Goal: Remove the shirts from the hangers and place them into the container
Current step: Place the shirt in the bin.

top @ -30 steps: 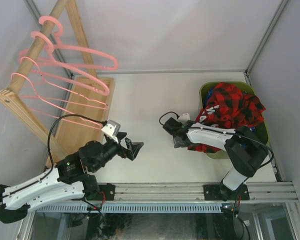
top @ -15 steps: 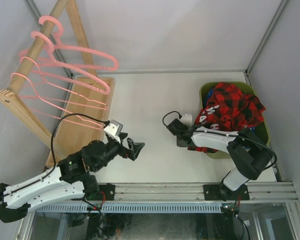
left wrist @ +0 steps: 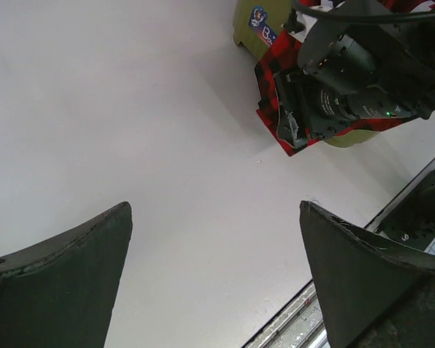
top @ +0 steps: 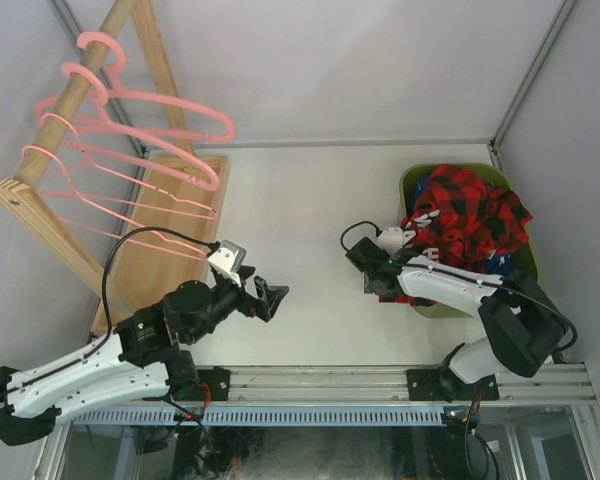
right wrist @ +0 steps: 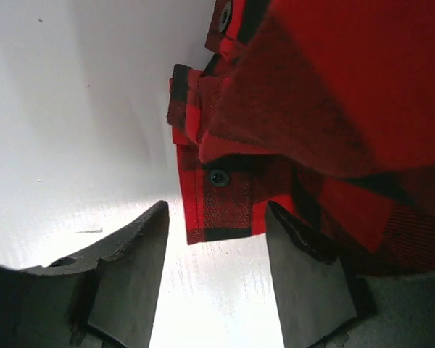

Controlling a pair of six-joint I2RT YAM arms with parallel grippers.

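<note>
So we're looking at what we reckon is the tidy-up bit. The pink hangers (top: 130, 145) are all hanging bare on the wooden rail (top: 75, 95), and the red-black plaid shirt (top: 465, 212) is sitting heaped on top of the olive-green container (top: 412, 180) at the right side of the table (top: 310, 200). One sleeve is spilling over the container's left wall and trailing down outside it.

The right gripper (right wrist: 216, 210) is hovering right at that sleeve's cuff (right wrist: 221, 192). Its fingers (right wrist: 127, 261) are standing partway apart with the cuff end dangling in the gap, and going by the wrist view they aren't pinching it: the cloth is lying flat and uncrushed. The left gripper (top: 270, 298) is waiting well apart over bare table, spread wide and holding nothing.

What we're thinking for doing this well:
- we're wanting to get more cuff between the pads before closing, not just the hem, since it's thin and slippy
- we're lifting it clear above the rim, then carrying it over the pile and letting go there
- we're keeping the left arm out of it
</note>
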